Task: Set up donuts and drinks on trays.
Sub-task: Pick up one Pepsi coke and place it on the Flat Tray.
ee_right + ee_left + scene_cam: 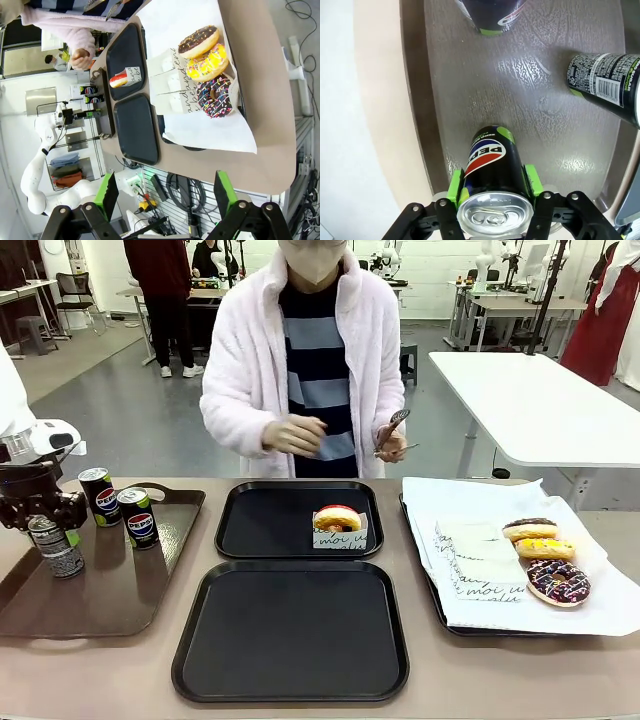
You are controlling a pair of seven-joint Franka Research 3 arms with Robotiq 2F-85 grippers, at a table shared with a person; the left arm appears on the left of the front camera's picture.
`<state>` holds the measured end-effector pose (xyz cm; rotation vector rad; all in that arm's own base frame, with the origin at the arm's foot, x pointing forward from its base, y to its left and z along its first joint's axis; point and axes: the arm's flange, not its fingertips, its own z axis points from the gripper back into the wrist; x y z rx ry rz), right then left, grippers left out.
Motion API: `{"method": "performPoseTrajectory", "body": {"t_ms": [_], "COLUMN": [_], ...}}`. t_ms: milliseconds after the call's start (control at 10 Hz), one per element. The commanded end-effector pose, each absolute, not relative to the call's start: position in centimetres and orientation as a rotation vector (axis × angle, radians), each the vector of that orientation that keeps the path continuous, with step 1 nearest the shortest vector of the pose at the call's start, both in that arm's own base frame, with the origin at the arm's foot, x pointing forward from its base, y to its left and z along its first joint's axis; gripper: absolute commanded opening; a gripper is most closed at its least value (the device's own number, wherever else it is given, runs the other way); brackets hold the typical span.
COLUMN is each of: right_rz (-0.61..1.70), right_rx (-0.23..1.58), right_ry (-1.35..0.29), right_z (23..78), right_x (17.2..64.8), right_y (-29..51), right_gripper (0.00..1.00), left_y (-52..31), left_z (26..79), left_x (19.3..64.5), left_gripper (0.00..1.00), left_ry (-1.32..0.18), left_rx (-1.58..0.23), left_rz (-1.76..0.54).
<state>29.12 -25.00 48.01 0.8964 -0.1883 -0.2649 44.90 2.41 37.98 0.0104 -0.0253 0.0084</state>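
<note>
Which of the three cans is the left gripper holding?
The can nearest the robot on the brown tray; the left gripper is shut on it. The other two cans stand together farther back.

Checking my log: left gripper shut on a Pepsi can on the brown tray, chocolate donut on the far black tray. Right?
No: in the front view the sleeved donut on the far black tray has pink icing, not chocolate. The rest stands.

Bright even light; glare on brown tray (530, 80) (wrist views bulge).
</note>
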Motion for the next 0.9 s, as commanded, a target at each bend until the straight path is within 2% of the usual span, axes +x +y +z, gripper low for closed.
{"method": "performPoseTrajectory", "body": {"t_ms": [0,500,800], "right_rz": [-0.262,-0.262,-0.262], "right_rx": [0.900,0.900,0.900], "right_ry": [-0.183,-0.183,-0.183], "right_z": [48.0,48.0,48.0], "right_x": [29.1,29.1,29.1], "right_y": [-24.9,-24.9,-24.9], "right_gripper": [1.00,1.00,1.00], "left_y": [2.2,0.2,0.8], "left_z": [40.1,53.2,55.1], "left_x": [44.4,37.8,36.1], "left_gripper": [0.01,0.00,0.00], "left_ry": [-0.026,-0.042,-0.047], "left_rx": [-0.026,-0.011,-0.030], "left_rz": [0.004,-0.040,-0.087]}}
